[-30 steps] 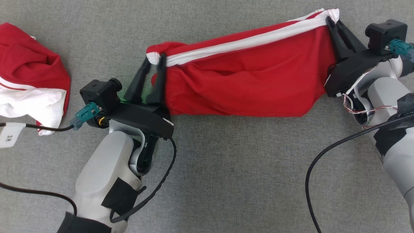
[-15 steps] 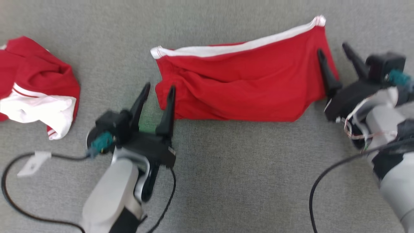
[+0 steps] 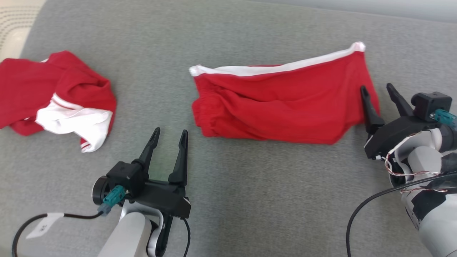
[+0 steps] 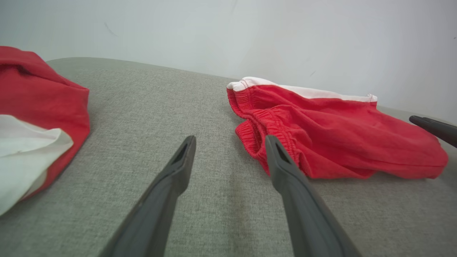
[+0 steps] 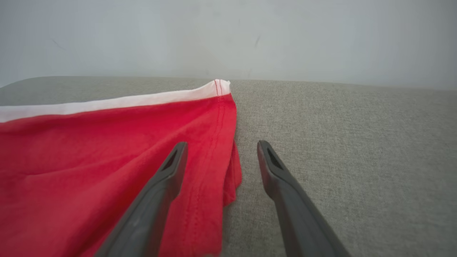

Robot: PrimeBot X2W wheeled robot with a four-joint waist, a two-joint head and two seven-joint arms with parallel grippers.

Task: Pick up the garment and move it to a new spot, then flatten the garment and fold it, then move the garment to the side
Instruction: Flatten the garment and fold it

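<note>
The garment (image 3: 282, 103), red shorts with a white stripe along the far edge, lies loosely spread on the grey surface (image 3: 250, 200), elastic waistband to the left. My left gripper (image 3: 170, 132) stands open and empty on the near side of the waistband end, apart from the cloth. In the left wrist view the left gripper (image 4: 230, 139) points just left of the bunched waistband of the garment (image 4: 339, 142). My right gripper (image 3: 376, 87) is open at the garment's right edge, one finger over the red cloth. The right wrist view has the right gripper (image 5: 222, 144) straddling the hem of the garment (image 5: 107, 150).
A second crumpled red and white garment (image 3: 57, 96) lies at the far left, also in the left wrist view as a red and white heap (image 4: 39, 107). Black cables (image 3: 360, 210) trail from both arms. The surface's edge (image 3: 25, 32) runs at the upper left, and a pale wall (image 5: 228, 35) stands behind.
Both grippers have opened and let go of the garment, which has settled onto the surface. Both arms have drawn back toward me. The camera has also shifted.
</note>
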